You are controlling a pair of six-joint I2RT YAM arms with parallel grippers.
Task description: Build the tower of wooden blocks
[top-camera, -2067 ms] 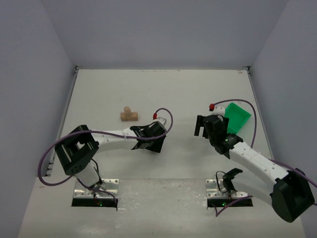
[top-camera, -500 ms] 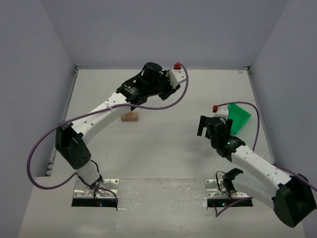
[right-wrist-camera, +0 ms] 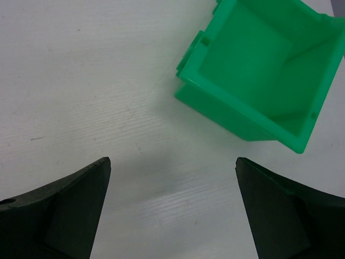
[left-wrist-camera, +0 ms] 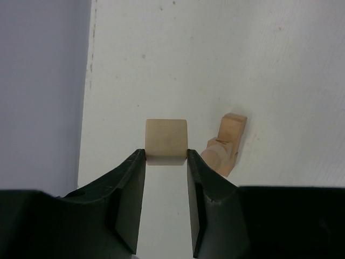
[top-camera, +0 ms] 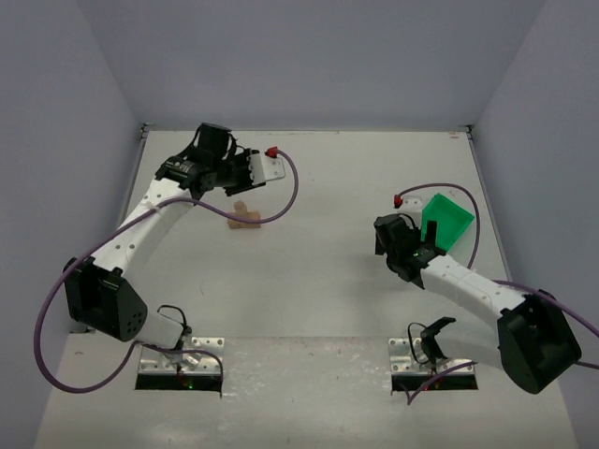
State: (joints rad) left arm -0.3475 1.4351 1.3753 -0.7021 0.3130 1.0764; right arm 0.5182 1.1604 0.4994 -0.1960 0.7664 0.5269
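Left gripper (left-wrist-camera: 166, 159) clamps a wood cube (left-wrist-camera: 166, 139), the part-built tower (left-wrist-camera: 226, 145) at its three o'clock; right gripper (right-wrist-camera: 172, 167) gapes wide, green bin (right-wrist-camera: 226, 110) at one o'clock.

Lab cell: bare walls (top-camera: 309, 56), white table (top-camera: 328, 299)

green bin (right-wrist-camera: 229, 113): cut off top-right | wood block tower (top-camera: 245, 219): count unclear
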